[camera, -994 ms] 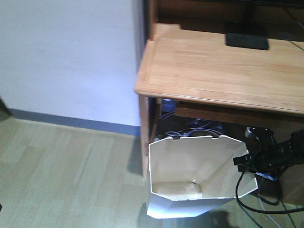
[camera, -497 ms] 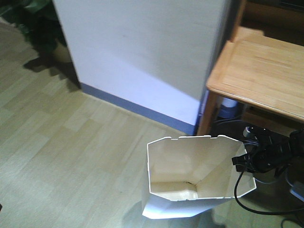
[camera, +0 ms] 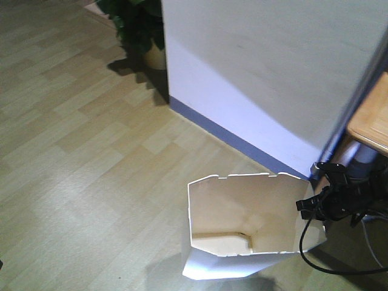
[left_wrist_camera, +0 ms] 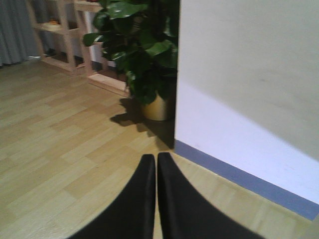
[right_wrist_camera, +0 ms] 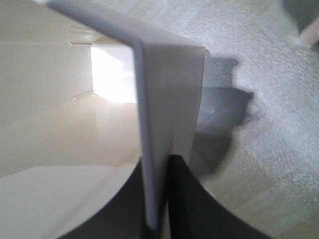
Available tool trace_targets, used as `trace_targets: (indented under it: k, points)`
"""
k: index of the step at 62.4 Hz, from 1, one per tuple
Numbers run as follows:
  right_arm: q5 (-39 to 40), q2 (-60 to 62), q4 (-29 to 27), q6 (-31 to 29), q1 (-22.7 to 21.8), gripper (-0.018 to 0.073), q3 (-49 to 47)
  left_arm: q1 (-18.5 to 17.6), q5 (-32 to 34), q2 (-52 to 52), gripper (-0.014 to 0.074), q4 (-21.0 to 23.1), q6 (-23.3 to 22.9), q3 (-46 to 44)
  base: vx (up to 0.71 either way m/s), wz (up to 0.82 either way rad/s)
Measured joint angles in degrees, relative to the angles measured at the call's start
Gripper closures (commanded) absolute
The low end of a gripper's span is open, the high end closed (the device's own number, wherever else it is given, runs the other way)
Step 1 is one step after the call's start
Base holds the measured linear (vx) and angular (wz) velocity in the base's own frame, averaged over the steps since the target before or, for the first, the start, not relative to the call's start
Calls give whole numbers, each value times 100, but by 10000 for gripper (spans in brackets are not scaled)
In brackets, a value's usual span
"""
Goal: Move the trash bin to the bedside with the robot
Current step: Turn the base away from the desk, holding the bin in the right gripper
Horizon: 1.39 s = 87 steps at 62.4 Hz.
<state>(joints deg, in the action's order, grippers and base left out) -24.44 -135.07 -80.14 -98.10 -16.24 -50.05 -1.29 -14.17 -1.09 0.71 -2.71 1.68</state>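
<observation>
The white trash bin point(camera: 242, 224) stands on the wood floor at the bottom of the front view, with its cream inside showing. My right gripper point(camera: 309, 206) sits on the bin's right rim, and a black cable trails below it. The right wrist view shows this gripper point(right_wrist_camera: 158, 167) shut on the thin bin wall point(right_wrist_camera: 167, 84), one finger inside and one outside. My left gripper point(left_wrist_camera: 156, 158) is shut with nothing between its fingers and hangs above bare floor. The bedside is out of view.
A white wall with a blue skirting point(camera: 242, 142) runs diagonally behind the bin. A potted plant point(camera: 142, 30) stands at the wall's end, also visible as the plant point(left_wrist_camera: 144, 50) beside wooden shelves point(left_wrist_camera: 60, 30). A wooden desk corner point(camera: 371, 124) and cables point(camera: 330, 267) lie at the right.
The front view has swung left: the desk slid to the right edge and the plant came into view. The bin and my right gripper keep the same place in the frame.
</observation>
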Motion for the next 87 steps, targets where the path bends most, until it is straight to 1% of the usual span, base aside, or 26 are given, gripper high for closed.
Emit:
trace_targets:
  k: [37, 54, 70, 87]
  points:
    - [107, 0, 0, 0, -6, 566, 0, 0, 0, 0, 602, 0, 0, 0, 9, 58]
    - [-11, 0, 0, 0, 1, 566, 0, 0, 0, 0, 602, 0, 0, 0, 15, 59]
    - [-41, 0, 0, 0, 1, 566, 0, 0, 0, 0, 602, 0, 0, 0, 18, 40]
    - [-17, 0, 0, 0, 1, 566, 0, 0, 0, 0, 602, 0, 0, 0, 24, 22]
